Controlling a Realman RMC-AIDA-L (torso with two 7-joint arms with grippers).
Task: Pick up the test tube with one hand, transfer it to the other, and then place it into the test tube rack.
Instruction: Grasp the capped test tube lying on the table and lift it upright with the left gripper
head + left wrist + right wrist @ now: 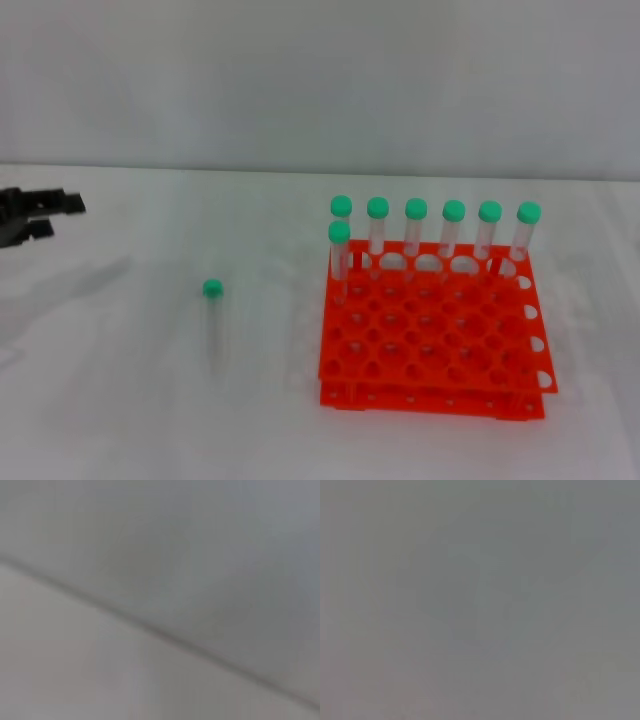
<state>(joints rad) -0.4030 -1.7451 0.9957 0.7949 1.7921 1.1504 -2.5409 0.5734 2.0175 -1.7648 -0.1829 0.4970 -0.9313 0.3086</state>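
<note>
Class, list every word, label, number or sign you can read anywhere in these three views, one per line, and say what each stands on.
None can be read in any view.
Test tube rack: plain orange, no print visible.
Loose test tube lying on the table: no readable label.
Seven standing tubes: green caps, no visible marks.
Left gripper at the table's left edge: plain black.
Both wrist views: only blank grey surfaces.

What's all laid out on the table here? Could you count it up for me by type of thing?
Green-capped tubes standing in the rack: 7, e.g.
Green-capped test tube lying loose on the table: 1
Orange test tube rack: 1
Robot grippers in view: 1, the left gripper at the table's left edge
Total: 10
</note>
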